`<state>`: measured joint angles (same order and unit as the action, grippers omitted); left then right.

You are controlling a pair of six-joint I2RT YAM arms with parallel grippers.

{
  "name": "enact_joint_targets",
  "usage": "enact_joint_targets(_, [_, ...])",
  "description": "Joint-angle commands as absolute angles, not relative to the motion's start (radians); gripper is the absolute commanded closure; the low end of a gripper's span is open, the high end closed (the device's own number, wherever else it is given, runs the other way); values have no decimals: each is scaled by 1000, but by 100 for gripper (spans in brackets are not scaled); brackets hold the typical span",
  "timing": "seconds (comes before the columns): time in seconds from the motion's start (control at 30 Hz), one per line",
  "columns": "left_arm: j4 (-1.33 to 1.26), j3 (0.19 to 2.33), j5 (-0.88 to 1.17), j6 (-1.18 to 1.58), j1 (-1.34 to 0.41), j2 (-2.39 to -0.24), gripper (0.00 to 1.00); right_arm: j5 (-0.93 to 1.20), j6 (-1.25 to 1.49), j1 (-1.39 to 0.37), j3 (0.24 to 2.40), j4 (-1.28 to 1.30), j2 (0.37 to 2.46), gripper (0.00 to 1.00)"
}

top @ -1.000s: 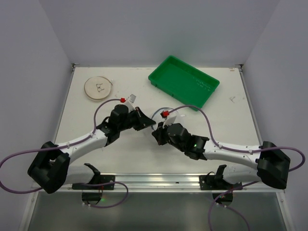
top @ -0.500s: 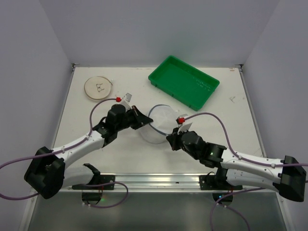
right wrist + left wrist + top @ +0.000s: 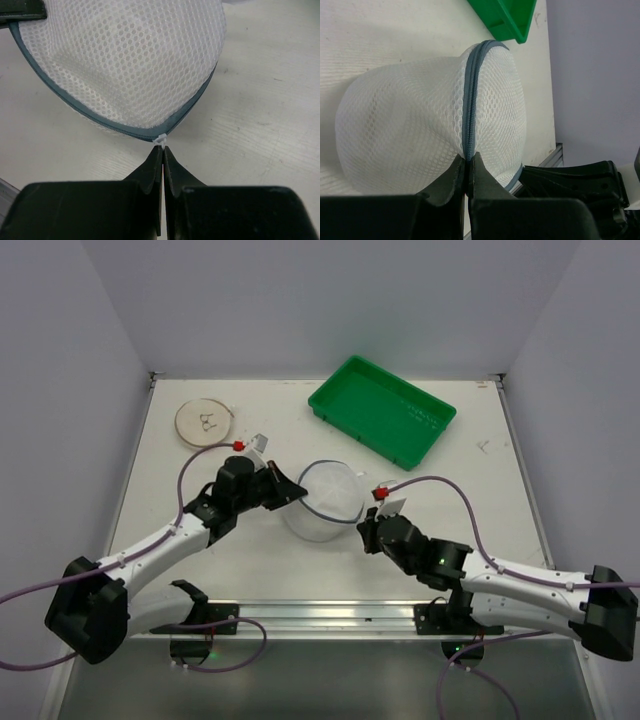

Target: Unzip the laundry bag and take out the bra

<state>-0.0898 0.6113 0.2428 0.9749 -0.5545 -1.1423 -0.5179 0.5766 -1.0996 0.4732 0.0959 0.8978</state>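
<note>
The laundry bag (image 3: 325, 502), a round white mesh case with a grey-blue zipper rim, stands on edge mid-table between both arms. My left gripper (image 3: 293, 492) is shut on the zipper rim (image 3: 468, 100) at the bag's left side, jaws pinched together on the rim (image 3: 467, 159). My right gripper (image 3: 366, 531) sits at the bag's near right, shut on the small white zipper pull (image 3: 161, 140) at the rim's lowest point. The mesh wall (image 3: 135, 60) covers the upper left of the right wrist view. The bra is hidden; only pale mesh shows.
A green tray (image 3: 382, 410) stands at the back right, its corner also in the left wrist view (image 3: 507, 17). A flat beige disc (image 3: 205, 423) lies at the back left. A metal rail (image 3: 320, 612) runs along the near edge. White walls enclose the table.
My right gripper has swung from beside the left gripper round to the bag's near right, with the zipper pull. The bag, earlier covered by the arms, now shows. The left arm eased back-left.
</note>
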Motion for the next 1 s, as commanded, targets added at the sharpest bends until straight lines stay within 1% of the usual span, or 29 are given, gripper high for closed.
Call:
enact_joint_targets(0.0, [-8,676,115,870,-522,-1123,100,-577,565,-1098,497,114,920,100])
enact_joint_targets(0.1, [44,721,98,821,-506,-1161,100,-493,539,-1097,485,16,930,100])
enact_joint_targets(0.2, [23,733,129,807,-494,-1204,100,-437,525,-1100,514,-6,966,100])
enact_joint_targets(0.23, [18,735,135,802,-492,-1225,96,-425,522,-1098,534,-23,977,100])
enact_joint_targets(0.27, [18,736,140,804,-489,-1238,90,-405,519,-1101,544,-28,997,100])
enact_joint_targets(0.3, [18,747,143,804,-486,-1249,74,-397,517,-1101,555,-41,1006,100])
enact_joint_targets(0.33, [18,755,147,801,-485,-1273,67,-388,515,-1100,564,-49,1018,100])
enact_joint_targets(0.37, [17,764,164,799,-477,-1285,54,-376,515,-1101,586,-64,1046,100])
enact_joint_targets(0.5, [70,805,169,802,-472,-1283,30,-348,528,-1100,647,-106,1142,100])
enact_joint_targets(0.53, [89,808,161,810,-472,-1257,28,-345,529,-1100,655,-116,1161,100])
enact_joint_targets(0.57, [115,814,122,814,-469,-1244,24,-342,534,-1101,672,-126,1178,100])
enact_joint_targets(0.6, [186,834,98,819,-468,-1218,22,-342,537,-1101,676,-147,1205,100])
enact_joint_targets(0.73, [311,853,15,822,-468,-1151,18,-336,551,-1101,707,-198,1258,100])
enact_joint_targets(0.83, [278,796,67,850,-465,-1080,17,-322,564,-1103,726,-227,1301,100])
enact_joint_targets(0.9, [208,729,152,868,-465,-1046,17,-322,575,-1103,741,-244,1321,100])
enact_joint_targets(0.97, [195,701,163,887,-468,-1011,17,-324,580,-1108,758,-250,1345,100])
